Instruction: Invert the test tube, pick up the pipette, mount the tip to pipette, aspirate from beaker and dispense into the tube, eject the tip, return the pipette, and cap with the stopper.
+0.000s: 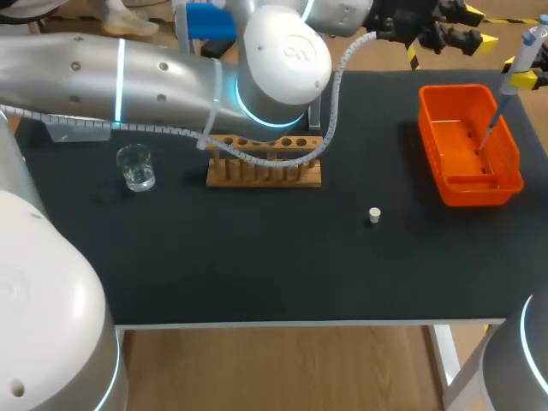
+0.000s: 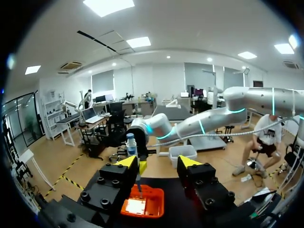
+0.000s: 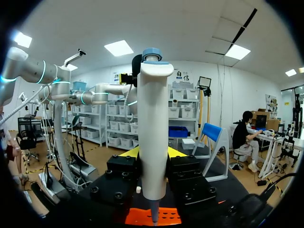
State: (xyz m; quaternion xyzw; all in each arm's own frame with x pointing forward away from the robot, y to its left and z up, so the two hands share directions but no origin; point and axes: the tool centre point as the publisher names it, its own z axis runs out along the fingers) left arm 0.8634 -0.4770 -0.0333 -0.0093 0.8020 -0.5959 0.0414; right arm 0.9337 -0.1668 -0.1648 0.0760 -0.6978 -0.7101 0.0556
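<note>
My right gripper [image 3: 153,154] is shut on the white pipette [image 3: 152,123], which stands upright. In the head view the pipette [image 1: 521,60] hangs at the far right with its thin lower end over the orange bin [image 1: 469,184]. My left gripper [image 2: 159,164] is open, fingers apart and nothing between them; it hovers at the table's far edge [image 1: 475,26] facing the pipette [image 2: 131,145] and bin [image 2: 154,209]. The glass beaker [image 1: 135,167] stands at the left. A wooden tube rack [image 1: 264,171] sits mid-table, partly behind my left arm's cable. The white stopper [image 1: 374,214] lies alone.
My left arm stretches across the back of the table above the rack. The black mat [image 1: 257,257] is bare in front of the rack and around the stopper. The table's front edge runs close below.
</note>
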